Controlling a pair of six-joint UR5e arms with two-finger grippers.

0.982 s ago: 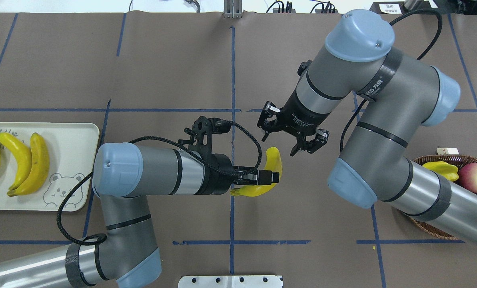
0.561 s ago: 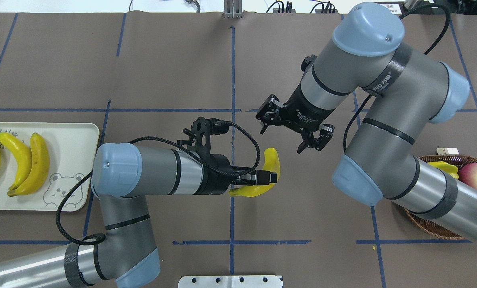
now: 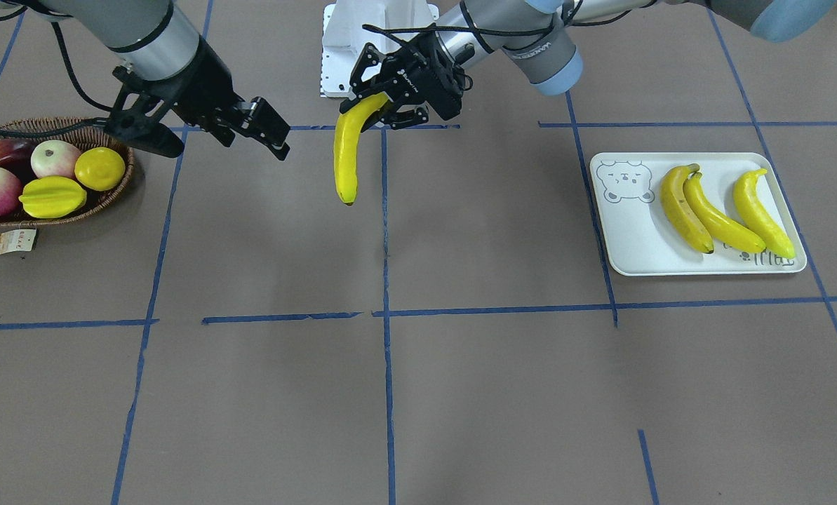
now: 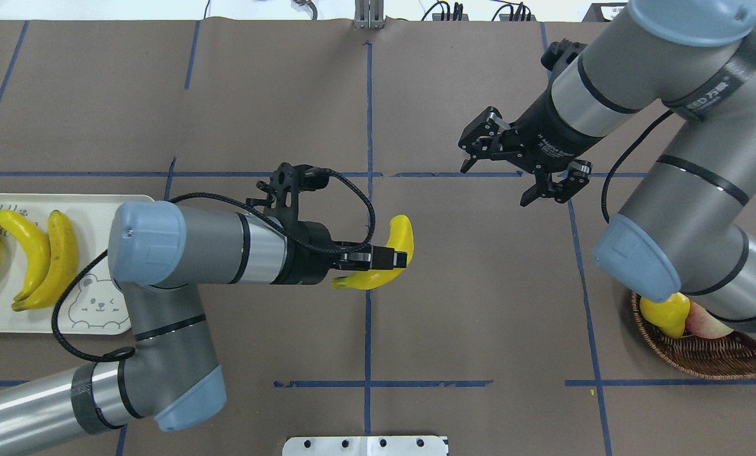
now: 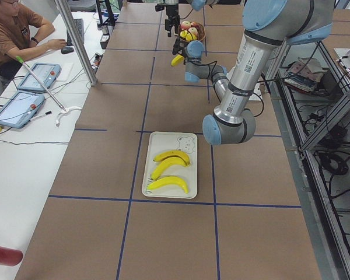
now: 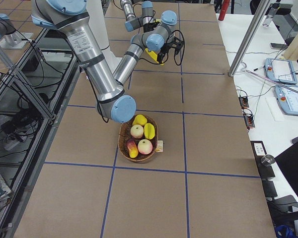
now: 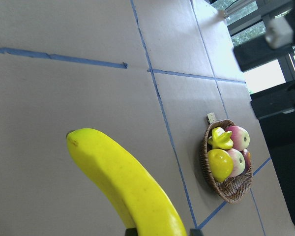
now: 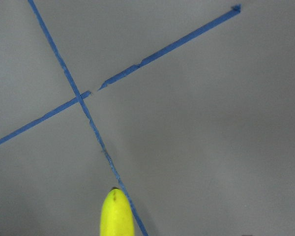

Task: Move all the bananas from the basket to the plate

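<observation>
Fingers point(image 4: 391, 258) of the left gripper point(image 3: 379, 109) are clamping one end of the last banana point(image 3: 346, 158), so it is hanging clear above the middle of the table point(image 3: 460, 393) for carrying to the plate point(image 3: 632, 238), where three bananas point(image 3: 713, 214) are lying. Farther off, the right gripper point(image 4: 495, 185) is hovering spread and empty, apart from the basket point(image 3: 60, 219), which is holding no banana. Plate lettering and the basket's tag point(image 3: 15, 240) are too small for reading; the right arm's band point(image 4: 726, 88) is showing "EED".
</observation>
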